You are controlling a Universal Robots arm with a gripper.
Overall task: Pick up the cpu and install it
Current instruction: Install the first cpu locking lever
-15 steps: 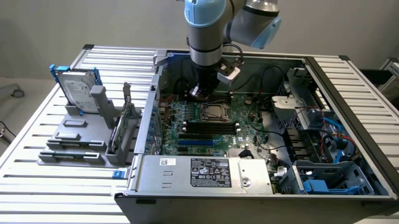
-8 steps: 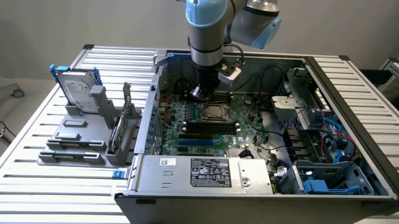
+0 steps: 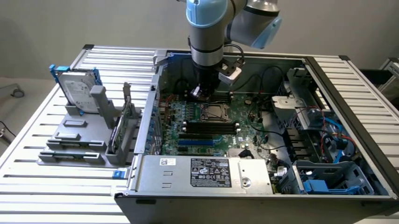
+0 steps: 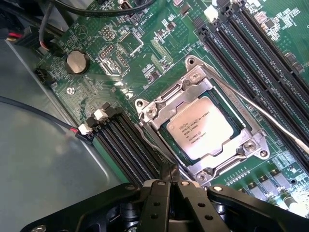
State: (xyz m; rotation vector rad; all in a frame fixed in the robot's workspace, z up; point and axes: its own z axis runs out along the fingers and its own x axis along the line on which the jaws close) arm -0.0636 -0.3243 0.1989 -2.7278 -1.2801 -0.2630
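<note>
The end effector (image 4: 169,175) is closed, its fingers pressed together with nothing between them. It hangs just above the motherboard (image 4: 120,43), inside the open computer case (image 3: 315,65). The cpu (image 4: 203,128) lies flat in the metal-framed socket (image 4: 192,79), silver top up, just beside the fingertips and between two banks of memory slots (image 4: 130,150). A hard drive (image 3: 78,88) stands upright on the surface (image 3: 25,196) outside the case.

Plain grey wall (image 3: 93,21) behind slatted metal table (image 3: 62,196)
</note>
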